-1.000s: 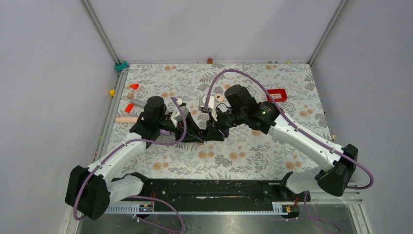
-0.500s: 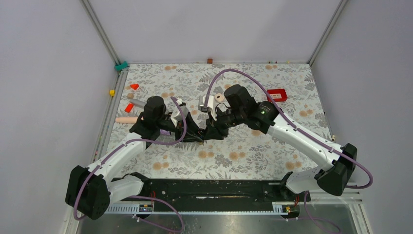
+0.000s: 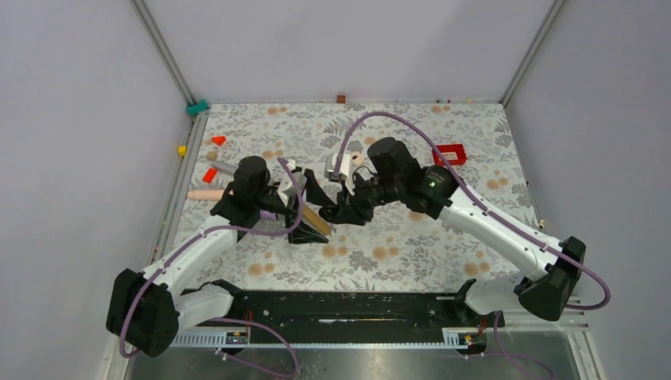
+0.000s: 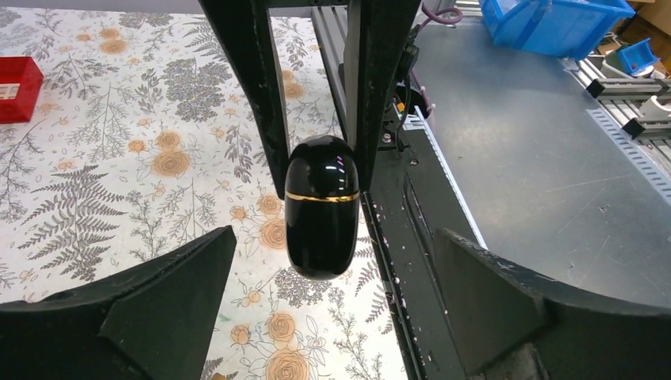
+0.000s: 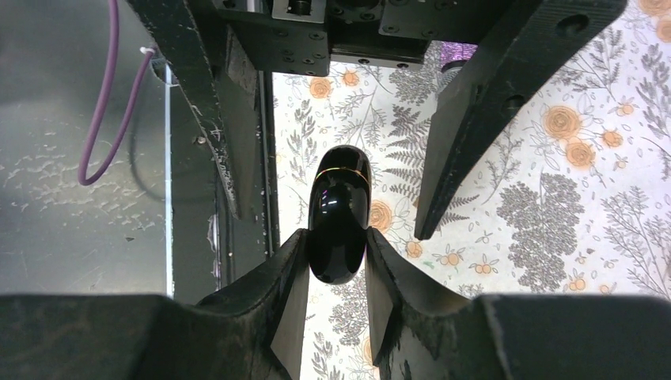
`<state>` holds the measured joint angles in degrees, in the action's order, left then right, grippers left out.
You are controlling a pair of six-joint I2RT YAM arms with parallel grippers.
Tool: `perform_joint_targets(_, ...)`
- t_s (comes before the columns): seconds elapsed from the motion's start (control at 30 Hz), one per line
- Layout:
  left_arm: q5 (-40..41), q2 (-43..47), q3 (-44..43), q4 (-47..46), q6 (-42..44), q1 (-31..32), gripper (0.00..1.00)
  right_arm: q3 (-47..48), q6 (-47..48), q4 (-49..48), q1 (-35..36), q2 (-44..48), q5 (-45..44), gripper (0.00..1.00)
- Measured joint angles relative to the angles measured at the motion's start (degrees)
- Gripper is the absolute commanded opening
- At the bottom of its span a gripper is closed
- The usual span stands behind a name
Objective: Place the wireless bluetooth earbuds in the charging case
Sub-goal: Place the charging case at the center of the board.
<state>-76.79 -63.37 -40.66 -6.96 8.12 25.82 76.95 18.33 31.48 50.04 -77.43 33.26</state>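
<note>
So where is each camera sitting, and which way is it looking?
Top: above, behind the arms, looking down on the table; both arms show.
Left wrist: on the left arm, facing the charging case; its open left tool shows.
Right wrist: on the right arm, looking along the right tool gripping that case.
Both wrist views share the case.

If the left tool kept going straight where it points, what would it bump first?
Most likely the charging case, pinched in the right tool, dead ahead of the open left tool. How far off it is stays unclear.
</note>
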Motion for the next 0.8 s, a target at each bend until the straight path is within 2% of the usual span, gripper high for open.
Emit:
perform_joint_targets(0.23, 3.54, 0.04, -0.5, 3.13, 2.34, -0.81, 0.99, 0.0, 0.35, 0.02, 0.0, 0.68, -2.62, 0.2)
perform_joint_targets(0.57, 8.04, 6.14, -3.54, 7.48, 4.46, -7.5, 0.98, 0.42, 1.29, 0.66, -0.55, 2.75, -10.32, 0.18)
perform_joint_targets(0.8, 11.96, 8.04, -13.44, 22.29, 17.77, -10.25, 0.99, 1.66, 2.49, 1.01, -3.85, 4.15, -16.26, 0.15)
